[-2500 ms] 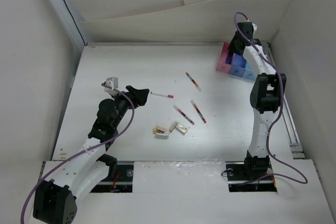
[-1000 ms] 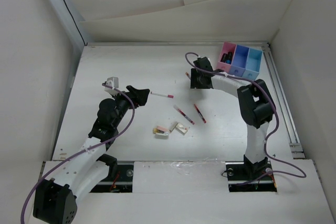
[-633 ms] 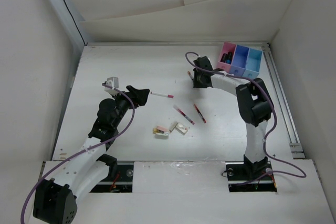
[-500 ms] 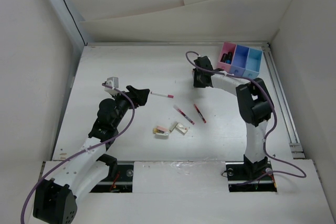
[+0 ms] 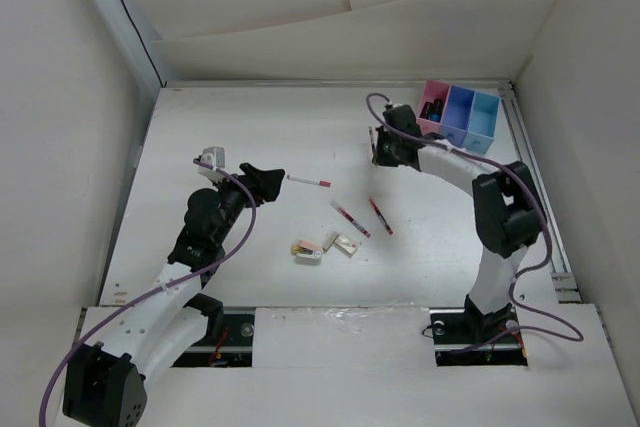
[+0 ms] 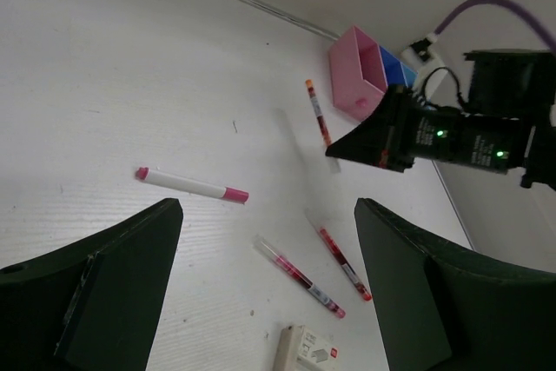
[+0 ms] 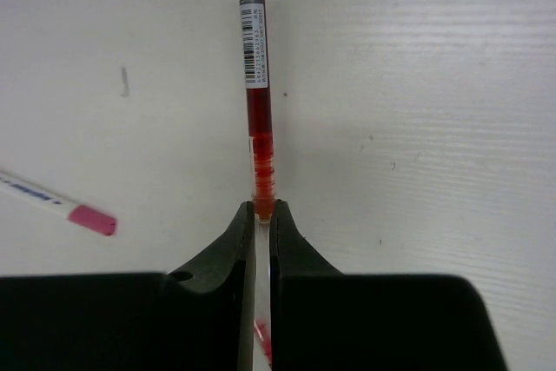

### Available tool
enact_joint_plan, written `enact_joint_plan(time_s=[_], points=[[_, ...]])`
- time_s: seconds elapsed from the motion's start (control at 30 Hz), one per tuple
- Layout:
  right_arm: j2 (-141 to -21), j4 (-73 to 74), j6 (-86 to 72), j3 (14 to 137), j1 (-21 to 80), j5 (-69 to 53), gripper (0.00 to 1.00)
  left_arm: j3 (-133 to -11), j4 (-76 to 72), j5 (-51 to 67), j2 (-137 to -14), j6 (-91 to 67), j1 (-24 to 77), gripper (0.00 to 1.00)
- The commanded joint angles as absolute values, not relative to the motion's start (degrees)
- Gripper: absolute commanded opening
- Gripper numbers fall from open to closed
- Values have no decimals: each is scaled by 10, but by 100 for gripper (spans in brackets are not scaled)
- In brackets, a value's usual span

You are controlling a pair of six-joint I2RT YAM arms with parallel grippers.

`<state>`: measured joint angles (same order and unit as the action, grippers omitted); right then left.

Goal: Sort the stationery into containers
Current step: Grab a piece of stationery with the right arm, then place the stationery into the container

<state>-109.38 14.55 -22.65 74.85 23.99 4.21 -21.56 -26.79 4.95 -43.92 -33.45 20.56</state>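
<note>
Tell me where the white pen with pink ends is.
In the top view the white pen lies on the table left of centre, just ahead of the open left gripper.

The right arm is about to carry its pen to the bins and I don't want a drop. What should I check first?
1. Right gripper shut on the red pen: ok.
2. Pen lifted off the table: cannot tell.
3. Pen in line with the fingers: ok in the right wrist view.
4. Row of bins upright, tops open: ok.
5. Left gripper off the route: ok. It is open, over by the white pen.
</note>
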Motion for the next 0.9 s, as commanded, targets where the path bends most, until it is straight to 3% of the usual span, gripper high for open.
enact_joint_plan(time_s=[0.0, 0.3, 0.47, 0.77, 0.87], points=[[-1004, 105, -239, 755, 215, 21, 0, -236, -295, 54, -428, -332, 207, 78], [-940, 118, -302, 773, 90, 126, 0, -236, -295, 60, -428, -332, 207, 78], [-1004, 149, -308, 837, 14, 126, 0, -236, -295, 60, -422, -332, 207, 78], [-1100, 174, -302, 922, -18, 118, 0, -231, -290, 60, -422, -332, 207, 78], [-1114, 174, -302, 929, -29, 125, 8, -231, -290, 60, -417, -332, 207, 78]])
